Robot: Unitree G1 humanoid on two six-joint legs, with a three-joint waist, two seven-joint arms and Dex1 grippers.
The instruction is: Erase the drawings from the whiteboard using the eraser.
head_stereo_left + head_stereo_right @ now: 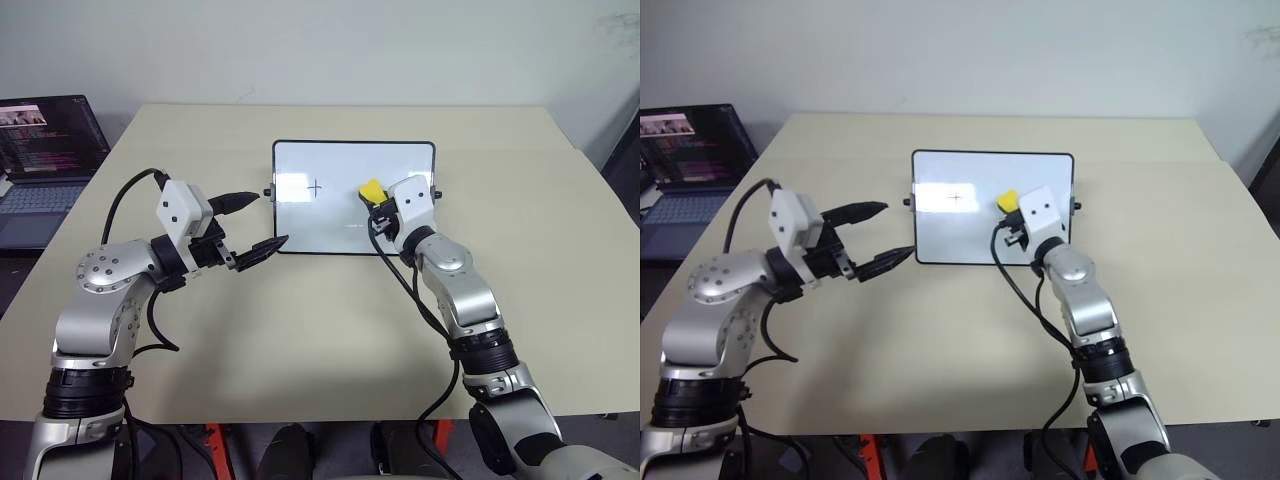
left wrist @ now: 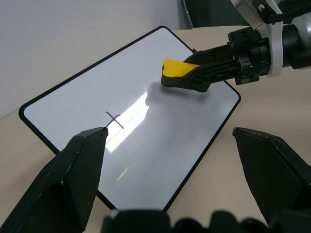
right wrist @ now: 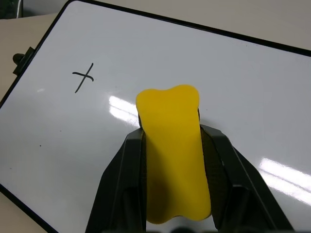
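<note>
Yellow eraser [image 3: 172,160] clamped between right gripper [image 3: 175,141] fingers, over right half of whiteboard [image 1: 340,225]; single plus mark [image 1: 316,186] left of it; left gripper [image 1: 256,224] spread wide, near board's left edge

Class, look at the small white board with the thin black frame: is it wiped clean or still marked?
Still marked. The black-framed white board carries one thin black plus-shaped mark; the rest of its visible surface shows no marks.

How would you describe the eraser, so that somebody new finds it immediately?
Look at the beige table, then the white whiteboard lying on it. Over the board's right part, the right end effector holds the eraser: a small oblong block, the only yellow object.
</note>
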